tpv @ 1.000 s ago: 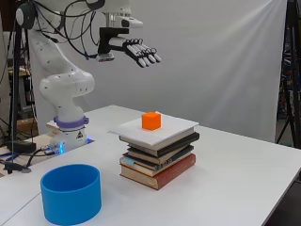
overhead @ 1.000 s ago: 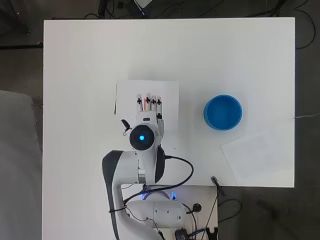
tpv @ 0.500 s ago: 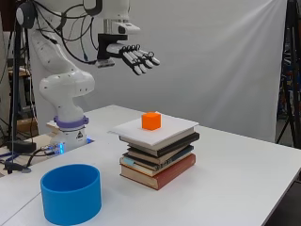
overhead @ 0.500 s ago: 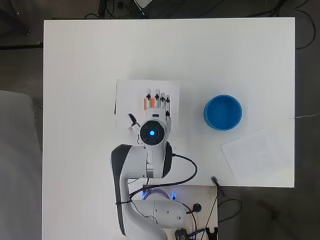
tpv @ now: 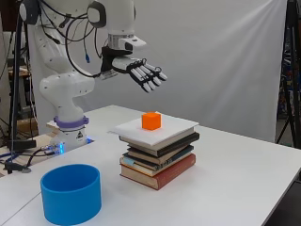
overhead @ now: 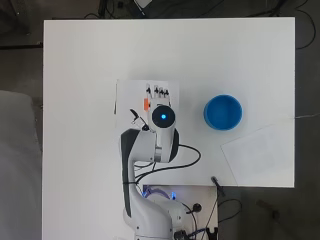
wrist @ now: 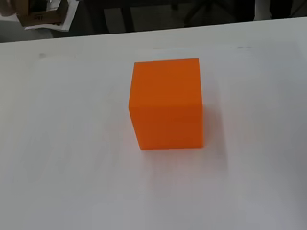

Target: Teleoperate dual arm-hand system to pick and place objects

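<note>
The robot hand (tpv: 141, 71) — fingers spread, holding nothing — has dropped lower and now hangs above the orange cube (tpv: 151, 120) atop the book stack (tpv: 158, 154), so a grasp looks near.

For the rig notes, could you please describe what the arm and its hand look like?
The arm is glossy white with rounded segments, and loose black cables run along it. A blue light glows on its top in the overhead view. The hand is black and white, and its fingers are white with dark joints.
</note>
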`<state>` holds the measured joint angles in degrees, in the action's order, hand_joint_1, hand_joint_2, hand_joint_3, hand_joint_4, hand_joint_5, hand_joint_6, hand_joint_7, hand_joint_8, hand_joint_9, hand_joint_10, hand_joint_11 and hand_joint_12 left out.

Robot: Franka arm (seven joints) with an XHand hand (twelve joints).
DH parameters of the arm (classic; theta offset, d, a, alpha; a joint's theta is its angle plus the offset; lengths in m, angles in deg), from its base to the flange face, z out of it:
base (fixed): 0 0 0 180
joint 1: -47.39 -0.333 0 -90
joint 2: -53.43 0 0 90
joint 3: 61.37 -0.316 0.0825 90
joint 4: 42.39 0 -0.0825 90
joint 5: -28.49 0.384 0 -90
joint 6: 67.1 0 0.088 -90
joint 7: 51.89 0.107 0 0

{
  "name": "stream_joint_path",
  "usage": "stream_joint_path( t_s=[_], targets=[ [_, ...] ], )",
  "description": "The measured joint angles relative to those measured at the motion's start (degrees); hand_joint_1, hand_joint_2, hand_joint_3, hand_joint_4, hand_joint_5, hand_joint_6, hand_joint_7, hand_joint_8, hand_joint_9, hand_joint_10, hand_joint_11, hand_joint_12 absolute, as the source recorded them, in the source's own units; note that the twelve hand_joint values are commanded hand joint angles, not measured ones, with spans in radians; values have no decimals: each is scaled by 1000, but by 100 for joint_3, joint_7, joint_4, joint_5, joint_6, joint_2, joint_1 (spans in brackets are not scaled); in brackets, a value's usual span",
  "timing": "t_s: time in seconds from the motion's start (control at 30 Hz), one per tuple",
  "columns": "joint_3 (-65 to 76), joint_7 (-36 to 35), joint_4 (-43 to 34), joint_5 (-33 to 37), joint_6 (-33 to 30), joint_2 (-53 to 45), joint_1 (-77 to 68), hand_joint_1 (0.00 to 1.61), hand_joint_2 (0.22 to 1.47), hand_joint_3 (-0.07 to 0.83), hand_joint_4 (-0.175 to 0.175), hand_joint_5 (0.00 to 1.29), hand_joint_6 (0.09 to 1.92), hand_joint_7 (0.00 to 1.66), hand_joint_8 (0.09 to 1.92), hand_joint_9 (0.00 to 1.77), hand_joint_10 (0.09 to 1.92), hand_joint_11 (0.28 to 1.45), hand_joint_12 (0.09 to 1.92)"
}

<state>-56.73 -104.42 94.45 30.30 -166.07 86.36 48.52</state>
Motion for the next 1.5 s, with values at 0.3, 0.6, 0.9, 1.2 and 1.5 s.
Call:
stream_joint_path(
  t_s=[0.3, 0.6, 0.9, 1.2, 1.5],
  targets=[
    [-80, -124, 102, 64, -172, -363, -30, 156, 955, 9, 83, 254, 87, 329, 87, 427, 87, 478, 87],
    [-73, 76, 234, 183, -451, -719, -26, 124, 975, 8, 67, 228, 87, 329, 87, 424, 87, 482, 87],
    [-55, 124, 695, 157, -1111, -575, 0, 101, 962, -3, 87, 323, 87, 413, 87, 507, 87, 534, 87],
    [11, -9, 1220, 199, -1941, -445, 21, 154, 948, -4, 90, 318, 87, 397, 87, 508, 87, 551, 87],
    [132, -337, 1360, 393, -2097, -449, 20, 181, 976, 7, 84, 312, 87, 384, 87, 498, 87, 539, 87]
  ],
)
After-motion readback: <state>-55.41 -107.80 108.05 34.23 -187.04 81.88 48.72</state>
